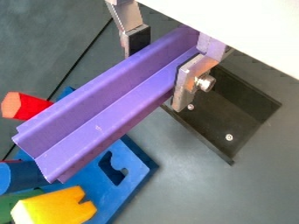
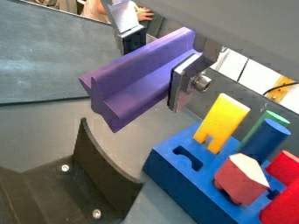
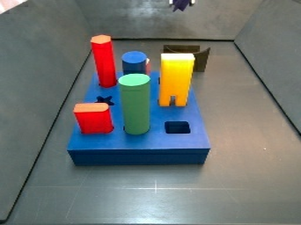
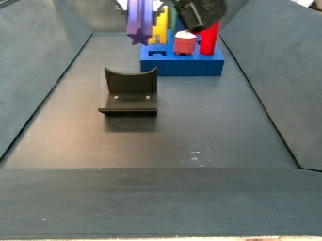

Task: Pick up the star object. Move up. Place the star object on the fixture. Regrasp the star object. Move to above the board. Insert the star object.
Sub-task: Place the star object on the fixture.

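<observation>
My gripper (image 1: 163, 59) is shut on the star object (image 1: 100, 118), a long purple ridged prism held crosswise between the silver fingers (image 2: 184, 83). In both wrist views it hangs in the air, touching nothing. The dark fixture (image 4: 128, 92) stands on the floor below it; a wrist view shows the fixture (image 1: 239, 109) just past the held end. The blue board (image 3: 141, 148) lies beyond, with a dark star-shaped hole (image 3: 104, 101) by the red post. In a side view only the tip of the star object (image 3: 180, 4) shows at the top edge; another shows it (image 4: 141, 21) high up.
On the board stand a red hexagonal post (image 3: 104, 57), a blue cylinder (image 3: 134, 63), a green cylinder (image 3: 135, 104), a yellow arch block (image 3: 177, 77) and a short red block (image 3: 91, 117). Sloped grey walls (image 4: 51, 85) close in the dark floor.
</observation>
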Available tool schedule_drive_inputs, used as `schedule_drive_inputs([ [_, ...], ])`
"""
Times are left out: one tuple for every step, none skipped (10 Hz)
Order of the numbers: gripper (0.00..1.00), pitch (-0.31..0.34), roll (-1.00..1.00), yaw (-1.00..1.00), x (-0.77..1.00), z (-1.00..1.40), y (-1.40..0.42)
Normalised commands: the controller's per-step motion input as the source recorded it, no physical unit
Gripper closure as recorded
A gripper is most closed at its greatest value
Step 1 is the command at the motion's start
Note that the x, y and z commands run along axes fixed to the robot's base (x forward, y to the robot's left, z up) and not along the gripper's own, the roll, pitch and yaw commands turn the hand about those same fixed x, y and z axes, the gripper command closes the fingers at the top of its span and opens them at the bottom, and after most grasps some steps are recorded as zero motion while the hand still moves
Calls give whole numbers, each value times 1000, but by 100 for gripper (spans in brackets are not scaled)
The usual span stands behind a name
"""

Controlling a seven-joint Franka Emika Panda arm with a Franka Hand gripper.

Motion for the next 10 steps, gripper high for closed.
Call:
schedule_drive_inputs([
  [100,46,-174,-115,399,-13,34],
  [100,41,-170,-106,358,-14,36],
  [100,36,-165,-88,270,-16,38],
  [100,37,-164,-82,243,-17,37],
  [100,40,-165,-76,201,-14,35],
  [100,147,-1000,-67,161,-1000,132],
  [100,146,-1000,-74,151,-1000,137],
  [100,161,-1000,-109,159,-1000,139],
  [100,169,-922,-143,184,-1000,131],
  [100,146,-760,-158,202,-1000,133],
])
